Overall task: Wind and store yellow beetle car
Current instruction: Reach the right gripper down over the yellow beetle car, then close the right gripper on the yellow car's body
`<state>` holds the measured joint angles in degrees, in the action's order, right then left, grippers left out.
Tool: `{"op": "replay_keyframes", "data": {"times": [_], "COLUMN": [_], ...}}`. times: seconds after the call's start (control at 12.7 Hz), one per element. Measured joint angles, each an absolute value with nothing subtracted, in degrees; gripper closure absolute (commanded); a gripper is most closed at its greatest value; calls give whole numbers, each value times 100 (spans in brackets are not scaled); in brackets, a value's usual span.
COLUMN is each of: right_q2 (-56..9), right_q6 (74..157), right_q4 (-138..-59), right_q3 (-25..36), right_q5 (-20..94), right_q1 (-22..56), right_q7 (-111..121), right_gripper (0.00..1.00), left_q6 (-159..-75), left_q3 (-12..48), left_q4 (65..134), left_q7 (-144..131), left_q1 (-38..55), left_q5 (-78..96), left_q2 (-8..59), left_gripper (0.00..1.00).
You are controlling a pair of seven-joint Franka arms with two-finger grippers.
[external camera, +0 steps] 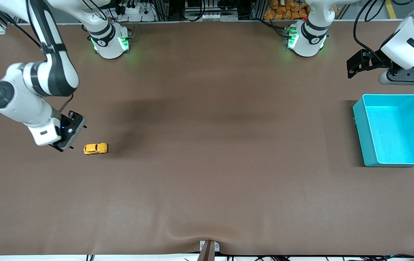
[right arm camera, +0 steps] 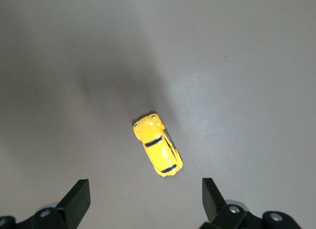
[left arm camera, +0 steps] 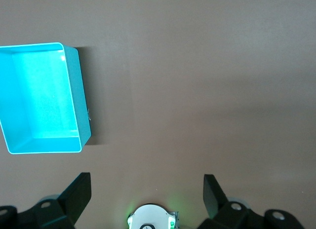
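Now I am at the approach step: my right gripper point(external camera: 61, 143) hangs above the table point(external camera: 207, 174) at the right arm's end, just beside the yellow beetle car point(external camera: 95, 148), not touching it. In the right wrist view the jaws stand wide, and the car point(right arm camera: 158, 151) lies between the two fingers point(right arm camera: 76, 202) but further out, so the gripper is not centred over it yet.

To do this step well, I think I should first bring the gripper over the car's middle, then turn the wrist — the car sits diagonal to the jaw line, and I want the fingers to close on its two long sides, not on nose and tail. Go down slow, bc the body is rounded and smooth and may slip or squirt out if the pads catch it too high. For winding I judge the wheels must stay on the table, so grip low but not pressing it hard into the cloth.

The car is tiny, yellow-orange, w/ dark windows and a round beetle back, standing on its wheels, alone on the brown surface.

My left gripper point(external camera: 355, 69) waits up in the air at the left arm's end, jaws wide too, near the teal bin point(external camera: 359, 123) — the bin is empty and well apart from the car.
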<state>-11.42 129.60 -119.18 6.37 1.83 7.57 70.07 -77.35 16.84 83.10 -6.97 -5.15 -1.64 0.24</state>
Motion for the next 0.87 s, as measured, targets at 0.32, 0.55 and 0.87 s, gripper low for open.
{"op": "replay_keyframes", "data": {"times": [0.32, 0.55, 0.87], "right_q2": [-1616, -1923, -2125], "right_q6": [13502, 13924, 14213], "right_q4": [-12044, -12077, -12081], "right_q3": [635, 636, 662], "right_q5": [123, -264, -698], "right_q1": [873, 943, 942], "right_q7": [8013, 8182, 8203], "right_gripper": [0, 5, 13], "left_q6": [-7735, -7735, -7735], "left_q3": [1684, 1684, 1683], "left_q4": [8310, 8310, 8310], "left_q7": [-697, -697, -700], "left_q1": [-519, -520, -524], "left_q5": [-164, -164, -164], "left_q2": [24, 24, 24], "left_gripper": [0, 0, 0]}}
